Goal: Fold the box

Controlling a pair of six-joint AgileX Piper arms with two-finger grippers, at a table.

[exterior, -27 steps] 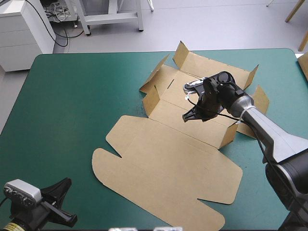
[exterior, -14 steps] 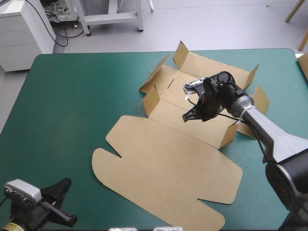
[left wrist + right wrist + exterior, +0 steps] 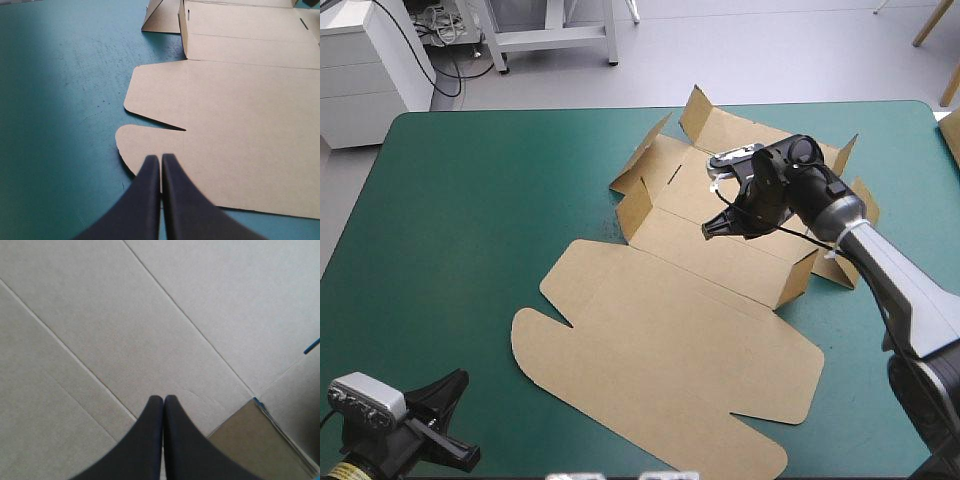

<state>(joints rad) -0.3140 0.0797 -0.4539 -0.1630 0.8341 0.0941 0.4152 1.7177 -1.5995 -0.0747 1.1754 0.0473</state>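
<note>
Right gripper (image 3: 710, 231), fingers together, has drawn slightly toward the upper right over the brown box (image 3: 665, 345). Left gripper (image 3: 161, 158), likewise closed, sits at the high view's lower left.

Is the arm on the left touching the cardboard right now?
No, the left gripper hangs over the teal-green cover near the table's near left corner, apart from the box.

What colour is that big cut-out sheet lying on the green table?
Plain brown, with no print. The box shows best in the high view.
</note>
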